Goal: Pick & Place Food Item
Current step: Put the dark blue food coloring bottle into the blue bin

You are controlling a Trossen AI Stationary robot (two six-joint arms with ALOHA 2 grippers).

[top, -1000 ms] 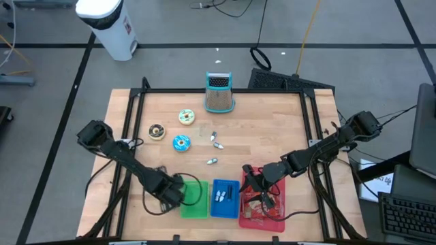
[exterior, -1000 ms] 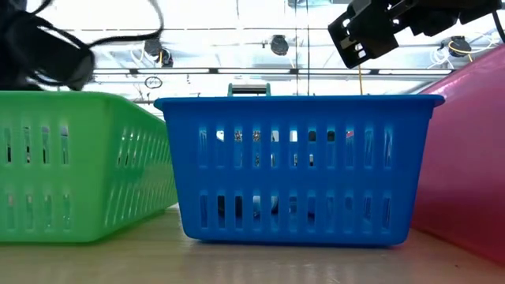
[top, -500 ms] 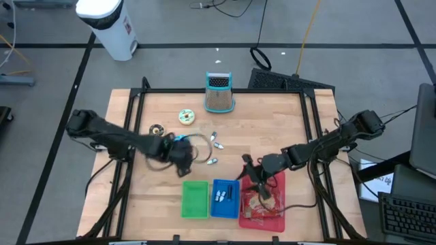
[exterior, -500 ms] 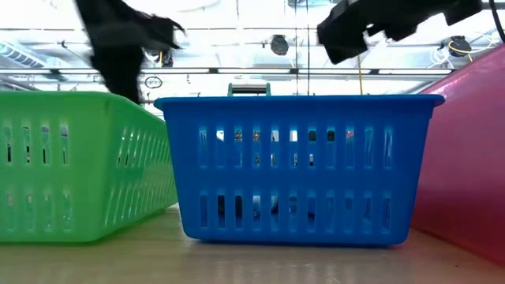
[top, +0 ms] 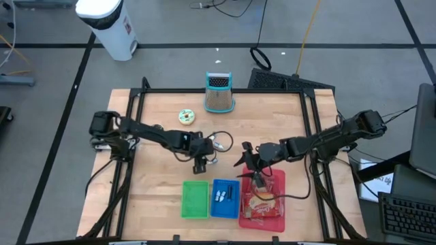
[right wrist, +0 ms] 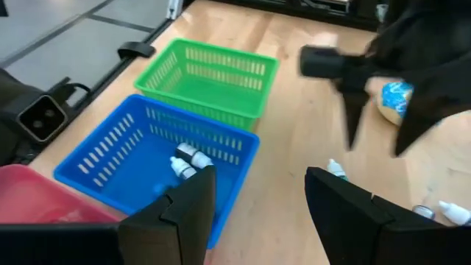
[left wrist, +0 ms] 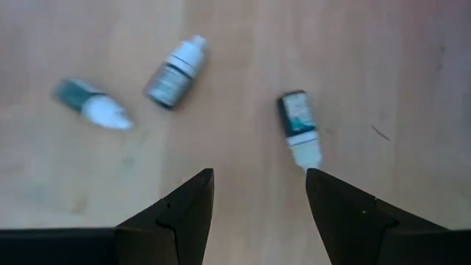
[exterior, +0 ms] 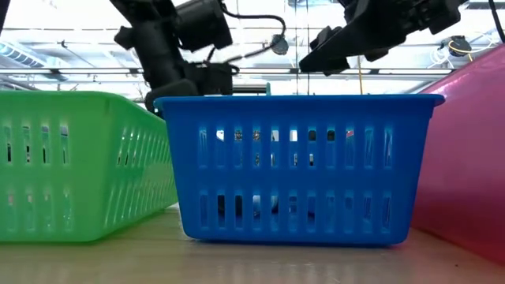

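A: Left claw [left wrist: 259,193]: released, hanging over three small dropper bottles; nearest bottle [left wrist: 298,126] lies loose on the bench [top: 163,184]. Right claw [right wrist: 257,193]?

B: Released, empty, beside the blue basket [right wrist: 118,158]. Step: approach. Next: descend, straddle nearest bottle, clench.

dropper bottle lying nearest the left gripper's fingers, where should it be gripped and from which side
Grip the small teal-labelled dropper bottle with the white tip across its dark labelled body, coming straight down from above. It lies flat on the wooden table, apart from the other two bottles, so its long sides are free. The open left gripper probably needs to shift towards it and close across the width, not the tapered tip.
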